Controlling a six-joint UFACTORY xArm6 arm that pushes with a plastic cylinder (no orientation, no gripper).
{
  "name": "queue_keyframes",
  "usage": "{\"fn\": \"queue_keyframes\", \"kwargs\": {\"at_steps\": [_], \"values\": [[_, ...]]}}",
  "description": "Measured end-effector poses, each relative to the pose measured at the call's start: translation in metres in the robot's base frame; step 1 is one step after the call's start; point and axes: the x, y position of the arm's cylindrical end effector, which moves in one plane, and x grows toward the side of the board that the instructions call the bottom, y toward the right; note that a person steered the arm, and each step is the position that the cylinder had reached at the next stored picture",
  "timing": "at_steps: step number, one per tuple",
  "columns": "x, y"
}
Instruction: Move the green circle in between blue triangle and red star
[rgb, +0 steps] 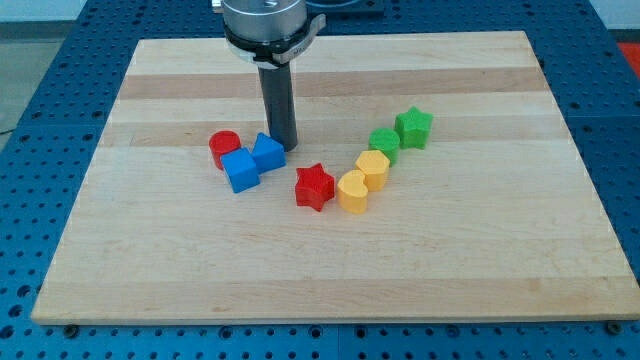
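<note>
The green circle (384, 143) lies right of the board's middle, between a green star (413, 127) and a yellow hexagon (373, 168). The red star (314, 186) lies near the middle. The blue triangle (268, 152) lies up and to the left of the red star, with a small gap between them. My tip (284, 148) stands at the blue triangle's right edge, touching it or nearly so. It is above and left of the red star and well left of the green circle.
A blue cube (240, 170) sits against the blue triangle's lower left. A red circle (224, 147) touches the cube's upper left. A yellow heart (352, 192) lies right of the red star, below the yellow hexagon. The wooden board (500, 270) rests on a blue table.
</note>
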Motion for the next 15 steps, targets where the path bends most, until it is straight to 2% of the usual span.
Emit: {"fn": "queue_keyframes", "kwargs": {"at_steps": [3,4,5,6,7,8,10,13,15], "values": [[-0.058,0.114],[-0.058,0.179],[-0.039,0.213],[-0.030,0.188],[-0.030,0.132],[-0.027,0.125],[0.007,0.192],[-0.004,0.057],[-0.001,0.062]]}}
